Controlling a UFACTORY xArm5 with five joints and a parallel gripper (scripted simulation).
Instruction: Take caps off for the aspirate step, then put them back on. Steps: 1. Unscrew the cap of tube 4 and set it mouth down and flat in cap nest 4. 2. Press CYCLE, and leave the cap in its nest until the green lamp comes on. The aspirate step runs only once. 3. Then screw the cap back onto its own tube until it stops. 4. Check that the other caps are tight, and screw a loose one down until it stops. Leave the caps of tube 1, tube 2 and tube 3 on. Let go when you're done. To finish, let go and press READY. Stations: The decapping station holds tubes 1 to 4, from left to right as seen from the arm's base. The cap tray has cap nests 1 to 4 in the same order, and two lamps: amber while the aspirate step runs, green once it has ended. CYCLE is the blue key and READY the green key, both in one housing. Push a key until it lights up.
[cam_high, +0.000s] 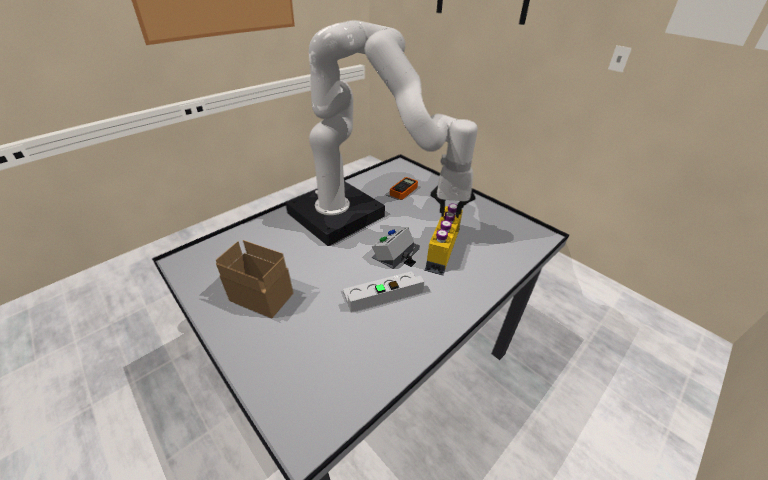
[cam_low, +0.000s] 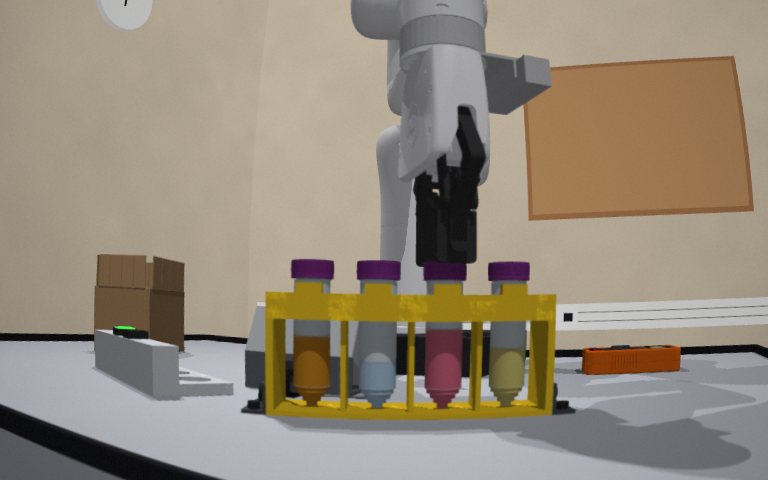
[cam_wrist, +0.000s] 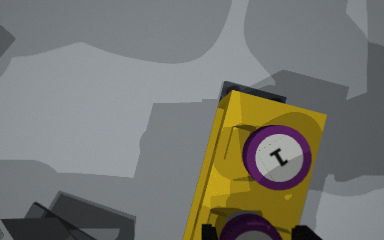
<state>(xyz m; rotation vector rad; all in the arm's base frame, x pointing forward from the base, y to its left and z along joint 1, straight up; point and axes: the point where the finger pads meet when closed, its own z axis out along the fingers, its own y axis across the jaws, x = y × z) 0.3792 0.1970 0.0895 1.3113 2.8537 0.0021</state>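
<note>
Seen from the front, far to the left of the pincer (cam_low: 445, 257) the white cap tray (cam_low: 135, 356) shows a green light (cam_low: 124, 328). Closer in, the yellow rack (cam_low: 407, 306) holds four tubes. They stand straight up, long way up and down, purple caps on top. Tube 4 (cam_low: 312, 339) is two places left of the pincer, cap on. The pincer points down at the third cap (cam_low: 445, 270), half open, gripping nothing. Just right of it is the cap marked 1 (cam_wrist: 277, 157)

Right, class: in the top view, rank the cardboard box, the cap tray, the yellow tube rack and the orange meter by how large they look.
1. Cardboard box
2. Cap tray
3. Yellow tube rack, close to the tray, partly under the arm
4. Orange meter, farthest from the camera
</note>
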